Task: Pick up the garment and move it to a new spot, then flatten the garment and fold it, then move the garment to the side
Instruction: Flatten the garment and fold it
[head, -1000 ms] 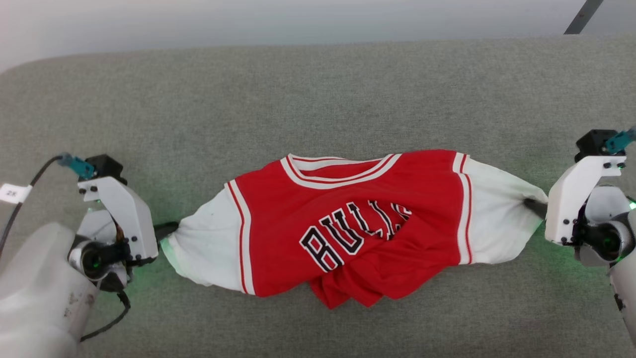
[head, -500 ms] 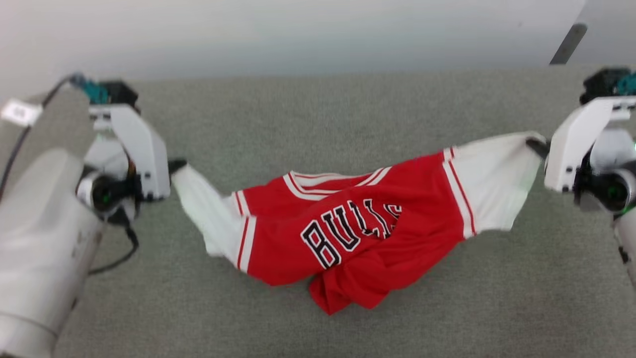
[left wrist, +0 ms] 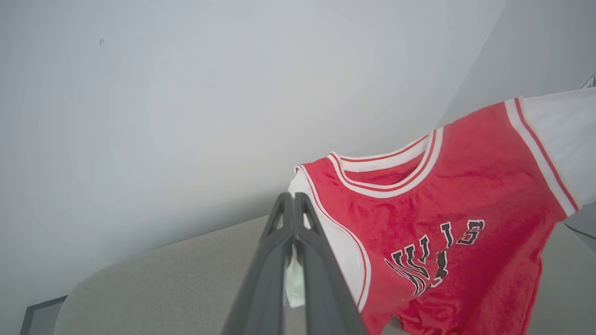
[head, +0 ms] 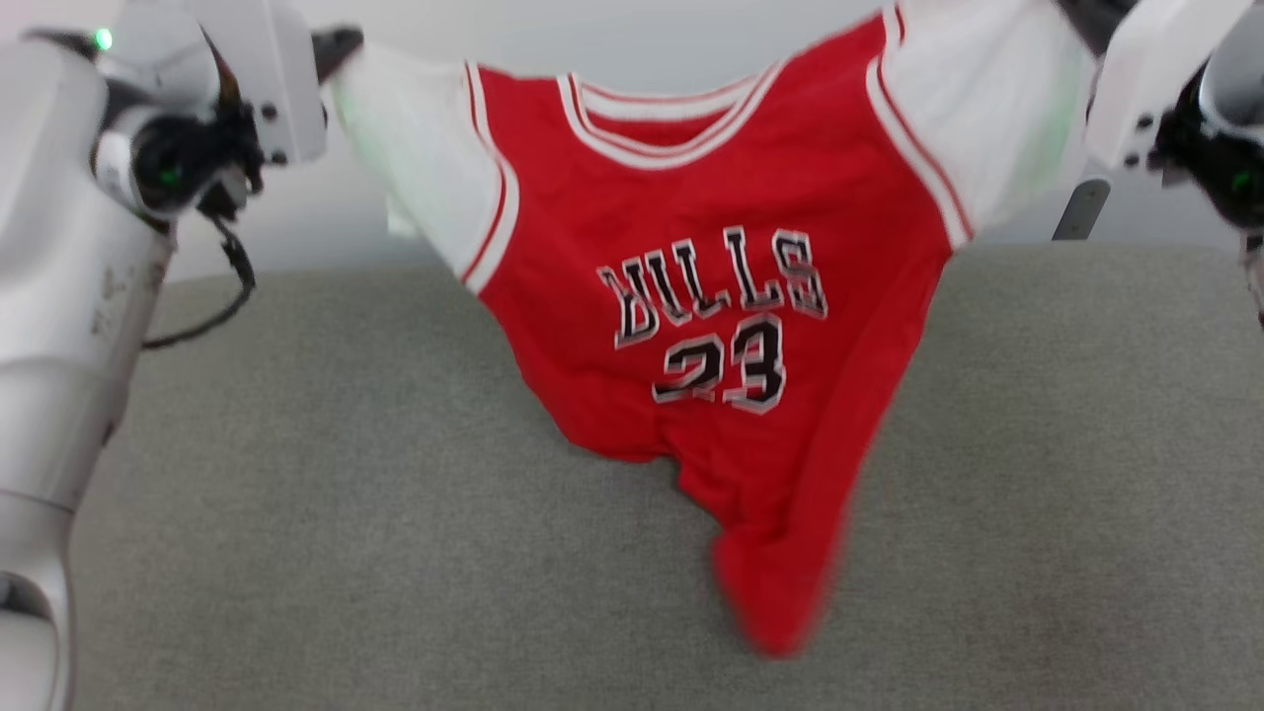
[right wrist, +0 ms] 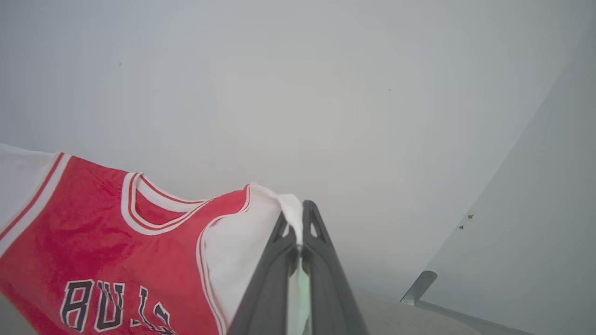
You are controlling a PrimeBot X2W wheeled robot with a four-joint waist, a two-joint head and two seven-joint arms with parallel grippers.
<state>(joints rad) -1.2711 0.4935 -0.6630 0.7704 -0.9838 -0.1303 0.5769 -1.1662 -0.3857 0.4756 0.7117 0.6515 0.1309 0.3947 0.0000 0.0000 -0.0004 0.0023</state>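
Note:
The garment point(head: 711, 227), a red jersey with white sleeves and black lettering, hangs stretched in the air between both grippers, chest facing the head camera. Its lower hem sags to a point that reaches the grey padded surface point(head: 296, 474). My left gripper point(head: 341, 44) is shut on the tip of one white sleeve at the upper left. My right gripper point(head: 1081, 15) is shut on the other sleeve at the upper right. In the left wrist view the gripper point(left wrist: 293, 200) pinches white cloth beside the garment point(left wrist: 442, 204). The right wrist view shows its gripper point(right wrist: 298, 218) clamped on sleeve fabric of the garment point(right wrist: 116, 232).
The grey padded surface spreads wide under the hanging shirt. A pale wall point(head: 592, 39) rises behind it. A grey metal bar point(head: 1079, 209) leans near the far right edge, also the bar point(right wrist: 419, 286) in the right wrist view. A black cable point(head: 212, 306) loops off my left wrist.
Both arms have risen, lifting the garment off the surface until it hangs open with the number showing. The head camera has tilted upward.

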